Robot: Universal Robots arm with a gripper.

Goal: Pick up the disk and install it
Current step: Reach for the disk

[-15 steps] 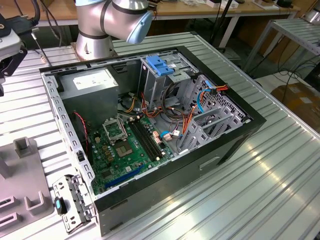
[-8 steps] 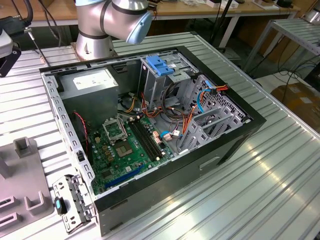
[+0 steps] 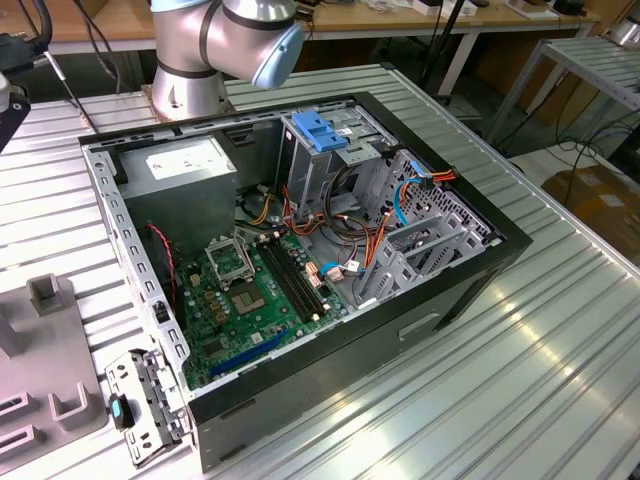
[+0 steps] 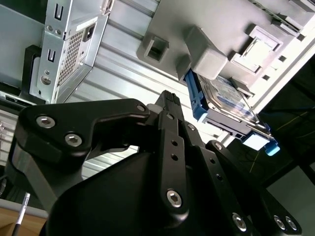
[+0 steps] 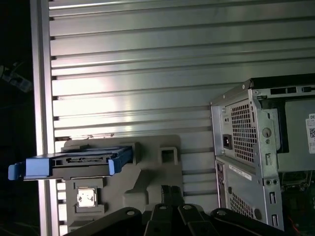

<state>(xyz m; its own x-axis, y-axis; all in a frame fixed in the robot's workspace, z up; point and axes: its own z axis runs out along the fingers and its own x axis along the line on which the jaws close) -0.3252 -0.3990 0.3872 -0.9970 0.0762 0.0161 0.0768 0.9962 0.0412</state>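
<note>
While the disk point(image 5: 78, 162) stands on edge in a slot of the grey fixture point(image 5: 147, 169) on the bench point(image 5: 147, 73), your claw point(image 5: 170, 191) hangs above that fixture in the first wrist view, fingers drawn together and gripping nothing. Pickup looks to be the step in hand, and it is not yet made: claw and disk are apart, and neither view from the wrist shows contact. By this reading, a grasp would call for you to part the fingers first, then square them to the disk's flat faces between its blue side rails point(image 5: 29, 168) so that they close on metal and not on plastic. Beside the disk, another pocket of the fixture holds a small pale square part point(image 5: 86, 196). In the exterior view, the computer case point(image 3: 455, 290) lies open on the bench, close beside the fixture. Inside it are a power-supply box point(image 3: 190, 165), a circuit board point(image 3: 250, 295), loose cables point(image 3: 345, 235) and a metal cage point(image 3: 325, 180) topped by a blue latch point(image 3: 318, 130). Whether a bay in that cage stands free for the disk, you cannot tell from here.
</note>
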